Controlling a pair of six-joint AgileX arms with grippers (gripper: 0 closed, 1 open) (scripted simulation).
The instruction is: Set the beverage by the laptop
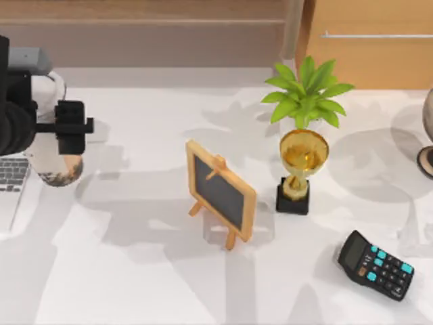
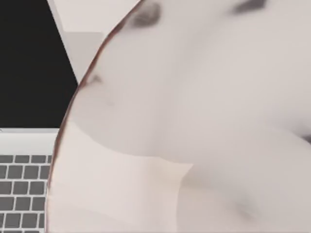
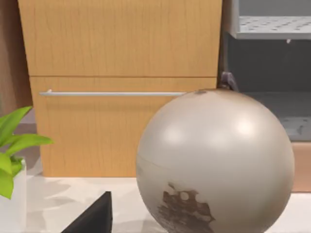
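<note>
From above, your left gripper sits at the counter's far left, closed around the beverage, which is held tilted, its pearl-dark bottom just beside the laptop at the left edge. The cup lies directly within the jaws, so the coming move is, by my judgement, to straighten and lower it before letting go; the left arm is the nearer one. Your left wrist view brings what the top cannot: the beverage's pale wall pressed close, with the laptop's black screen and grey keys right behind it. Your right wrist view looks at a globe and wooden cabinet, the arm parked.
</note>
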